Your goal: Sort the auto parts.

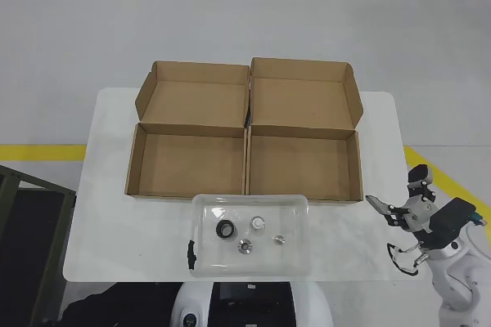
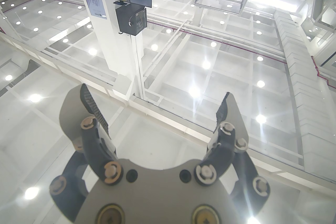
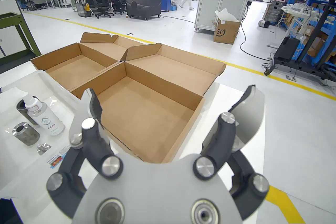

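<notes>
right gripper (image 3: 170, 96) sits spread wide at 3 o'clock of the tray (image 1: 305, 237), so i'd go in low and centred.

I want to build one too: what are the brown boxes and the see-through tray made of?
The boxes look like matte brown cardboard, with folded flaps. The tray seems to be clear, glossy plastic: the white table shows through it.

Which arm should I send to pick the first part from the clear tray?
Right, most likely. The right gripper is open beside the table, facing the right-hand cardboard box. The left gripper is open too, but it points up at the ceiling, away from the table.
</notes>
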Motion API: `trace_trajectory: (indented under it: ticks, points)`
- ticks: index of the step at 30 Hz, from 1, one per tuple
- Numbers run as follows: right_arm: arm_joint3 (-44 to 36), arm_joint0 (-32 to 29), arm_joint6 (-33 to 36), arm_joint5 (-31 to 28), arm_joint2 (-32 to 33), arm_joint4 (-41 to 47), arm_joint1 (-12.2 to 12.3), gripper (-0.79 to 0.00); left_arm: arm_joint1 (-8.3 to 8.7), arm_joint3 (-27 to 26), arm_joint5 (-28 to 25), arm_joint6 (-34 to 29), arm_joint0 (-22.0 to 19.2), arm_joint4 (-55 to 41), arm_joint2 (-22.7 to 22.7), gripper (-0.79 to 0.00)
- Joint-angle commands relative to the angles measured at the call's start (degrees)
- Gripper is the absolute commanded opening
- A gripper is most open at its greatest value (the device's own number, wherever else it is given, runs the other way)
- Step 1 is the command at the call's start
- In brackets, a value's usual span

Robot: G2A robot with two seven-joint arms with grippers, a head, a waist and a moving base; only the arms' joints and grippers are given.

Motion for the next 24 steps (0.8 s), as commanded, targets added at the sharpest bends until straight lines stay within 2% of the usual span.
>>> trace_trajectory:
  ticks: [1,13,24]
  points:
    - [0.0,0.0,0.0,0.0,0.0,0.0,0.0,0.0,0.0,0.0,0.0,0.0,0.0,0.0,0.0,-0.001]
    - [-0.1,0.0,0.2,0.0,-0.2,-0.1,0.0,0.0,0.0,0.0,0.0,0.0,0.0,0.0,0.0,0.0]
    - [-4.7,4.1,8.1,-1.6,-9.1,-5.6,0.6,0.0,0.0,0.0,0.0,0.0,0.0,0.0,0.0,0.0]
